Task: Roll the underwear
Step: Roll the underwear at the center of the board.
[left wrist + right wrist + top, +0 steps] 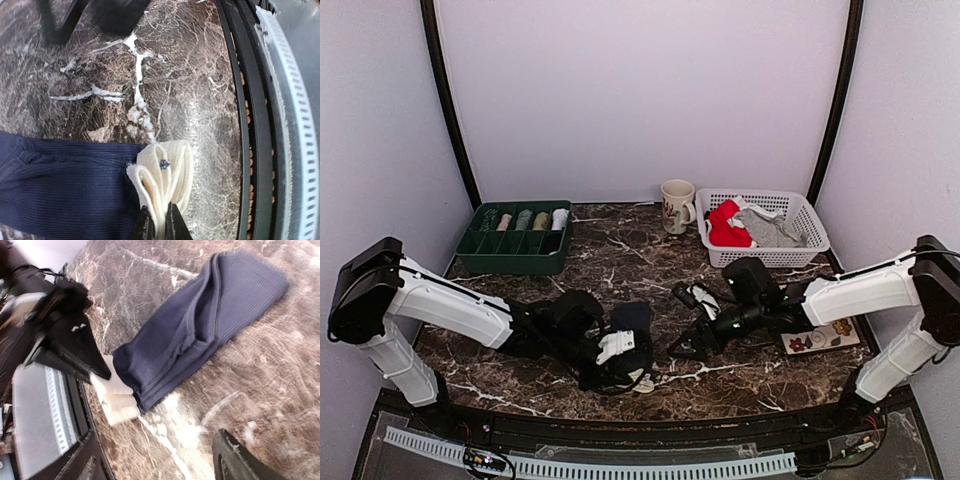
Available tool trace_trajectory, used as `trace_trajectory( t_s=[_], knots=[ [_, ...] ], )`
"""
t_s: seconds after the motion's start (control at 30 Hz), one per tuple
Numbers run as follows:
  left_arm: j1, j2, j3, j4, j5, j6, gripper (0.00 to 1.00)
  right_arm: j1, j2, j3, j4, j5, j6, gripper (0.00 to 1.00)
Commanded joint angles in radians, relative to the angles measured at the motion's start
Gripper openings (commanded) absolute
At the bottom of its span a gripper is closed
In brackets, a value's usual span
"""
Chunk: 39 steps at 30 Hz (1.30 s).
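**Waistband pinch on navy underwear**

Left gripper (159,226), jaws narrowed to a slit, clamps the folded cream waistband (162,172) of the navy underwear (65,185). The garment lies folded into a long strip on the marble tabletop (190,75), near the front edge and between the two arms. Right gripper (683,346) hovers just beside the garment's right side, jaws apart and holding nothing; both fingers show in its wrist view. At rear right, a white basket (810,225) contains red underwear (725,228) and grey underwear (770,230), and a mug (676,205) stands just left of it. At rear left, a green divided tray (510,255) holds rolled garments (525,220).
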<state>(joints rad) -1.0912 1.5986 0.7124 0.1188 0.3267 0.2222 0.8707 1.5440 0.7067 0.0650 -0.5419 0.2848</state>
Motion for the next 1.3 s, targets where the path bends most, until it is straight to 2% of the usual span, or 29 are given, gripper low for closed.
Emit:
trace_trajectory(
  t_s=[0.0,0.2,0.5,0.63,0.87,1.27],
  knots=[
    [0.075,0.046,0.045,-0.069,0.274,-0.121,0.0,0.022,-0.165,-0.132,0.203,0.128,-0.073,0.78],
    [0.18,0.164,0.113,-0.099,0.517,-0.171,0.0,0.134,-0.294,-0.204,0.212,0.232,-0.231,0.79],
    [0.282,0.328,0.223,-0.18,0.679,-0.161,0.0,0.27,-0.136,-0.127,0.279,0.313,-0.41,0.76],
    [0.296,0.376,0.266,-0.233,0.707,-0.128,0.0,0.294,-0.06,-0.104,0.329,0.342,-0.467,0.75],
    [0.306,0.416,0.286,-0.227,0.725,-0.138,0.0,0.31,0.079,-0.024,0.328,0.329,-0.563,0.71],
    [0.316,0.435,0.29,-0.23,0.729,-0.13,0.0,0.31,0.217,0.031,0.318,0.32,-0.602,0.6]
  ],
)
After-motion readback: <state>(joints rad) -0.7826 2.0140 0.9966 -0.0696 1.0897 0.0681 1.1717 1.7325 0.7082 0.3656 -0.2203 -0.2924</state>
